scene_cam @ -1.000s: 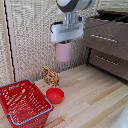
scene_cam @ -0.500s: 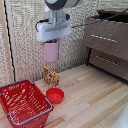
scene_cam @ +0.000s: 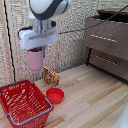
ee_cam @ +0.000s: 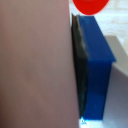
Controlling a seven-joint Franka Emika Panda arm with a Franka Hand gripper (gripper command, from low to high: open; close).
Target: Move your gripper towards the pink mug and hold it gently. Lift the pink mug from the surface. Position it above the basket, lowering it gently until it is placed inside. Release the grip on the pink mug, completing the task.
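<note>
My gripper (scene_cam: 36,49) is shut on the pink mug (scene_cam: 35,59) and holds it in the air, well above the floor. The mug hangs upright under the white block. The red mesh basket (scene_cam: 23,104) with its grey-blue rim stands on the wooden floor at the exterior view's lower left; the mug is above and a little behind its far right corner. In the wrist view the mug's pink wall (ee_cam: 35,65) fills most of the picture, pressed against a dark pad on a blue finger (ee_cam: 97,65).
A shallow red bowl (scene_cam: 55,95) lies on the floor just right of the basket and also shows in the wrist view (ee_cam: 90,6). A patterned brown packet (scene_cam: 50,76) stands behind it. A dark wooden drawer cabinet (scene_cam: 107,42) is at the right.
The arm has carried the pink mug toward the exterior view's left, closer to the basket, staying at about the same height. The basket, bowl and packet have not moved.
</note>
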